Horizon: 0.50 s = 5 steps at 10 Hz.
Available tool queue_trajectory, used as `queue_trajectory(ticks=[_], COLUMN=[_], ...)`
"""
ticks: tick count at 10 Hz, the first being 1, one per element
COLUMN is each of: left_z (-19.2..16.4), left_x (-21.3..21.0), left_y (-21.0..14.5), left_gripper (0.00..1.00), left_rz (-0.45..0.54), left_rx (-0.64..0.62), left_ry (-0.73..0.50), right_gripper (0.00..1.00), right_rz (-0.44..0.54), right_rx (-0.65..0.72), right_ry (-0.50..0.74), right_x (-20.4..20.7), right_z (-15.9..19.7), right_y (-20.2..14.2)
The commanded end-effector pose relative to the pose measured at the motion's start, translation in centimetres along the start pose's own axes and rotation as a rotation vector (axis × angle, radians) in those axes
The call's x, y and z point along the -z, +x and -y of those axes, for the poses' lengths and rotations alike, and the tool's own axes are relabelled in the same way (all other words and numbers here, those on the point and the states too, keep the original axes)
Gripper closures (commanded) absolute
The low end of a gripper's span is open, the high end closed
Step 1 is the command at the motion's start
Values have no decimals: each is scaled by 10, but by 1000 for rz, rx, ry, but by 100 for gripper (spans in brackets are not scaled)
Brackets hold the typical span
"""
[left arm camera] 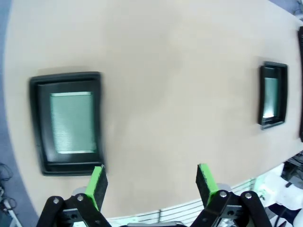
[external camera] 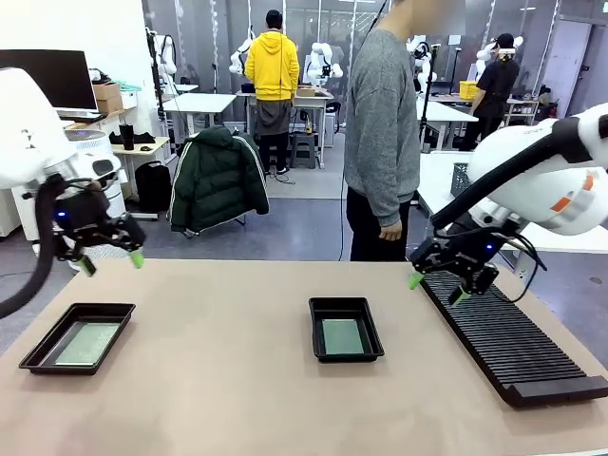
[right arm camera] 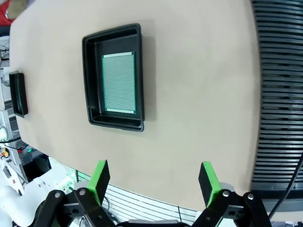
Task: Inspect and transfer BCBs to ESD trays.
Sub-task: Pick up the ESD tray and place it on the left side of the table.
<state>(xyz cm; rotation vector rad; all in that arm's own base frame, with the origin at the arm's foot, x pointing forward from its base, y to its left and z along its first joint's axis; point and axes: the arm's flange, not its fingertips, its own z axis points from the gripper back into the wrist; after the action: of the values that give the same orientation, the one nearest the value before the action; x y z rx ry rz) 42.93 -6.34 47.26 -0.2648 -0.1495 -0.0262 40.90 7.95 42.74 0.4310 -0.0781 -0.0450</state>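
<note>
Each ESD tray, left (external camera: 43,350) and centre (external camera: 344,354), holds one board (external camera: 87,343) lying flat. Both end effectors, left (external camera: 111,257) and right (external camera: 435,287), hover released and empty; confirm seating from above without contact.

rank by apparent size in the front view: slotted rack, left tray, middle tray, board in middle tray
1. slotted rack
2. left tray
3. middle tray
4. board in middle tray

- Robotics laboratory, apparently open-plan.
- White work tables (external camera: 199,101) in rows, white robot arms (external camera: 320,63) behind.
- Monitor (external camera: 52,78), cardboard box (external camera: 106,96), standing people (external camera: 273,85).
</note>
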Motion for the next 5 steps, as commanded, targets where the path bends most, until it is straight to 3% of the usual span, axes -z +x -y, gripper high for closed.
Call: queue_trajectory(ticks=[1, 5], left_z=[29, 125], left_x=[13, 44], left_y=[-12, -12], left_gripper=[0, 0], left_rz=[22, 25], left_rx=[-62, -76], left_ry=[-55, -24], right_gripper=[0, 0], right_rz=[-8, -14], right_rx=[-29, -103], right_ry=[58, 103], right_x=[2, 10], right_z=[23, 60], right_y=[0, 14])
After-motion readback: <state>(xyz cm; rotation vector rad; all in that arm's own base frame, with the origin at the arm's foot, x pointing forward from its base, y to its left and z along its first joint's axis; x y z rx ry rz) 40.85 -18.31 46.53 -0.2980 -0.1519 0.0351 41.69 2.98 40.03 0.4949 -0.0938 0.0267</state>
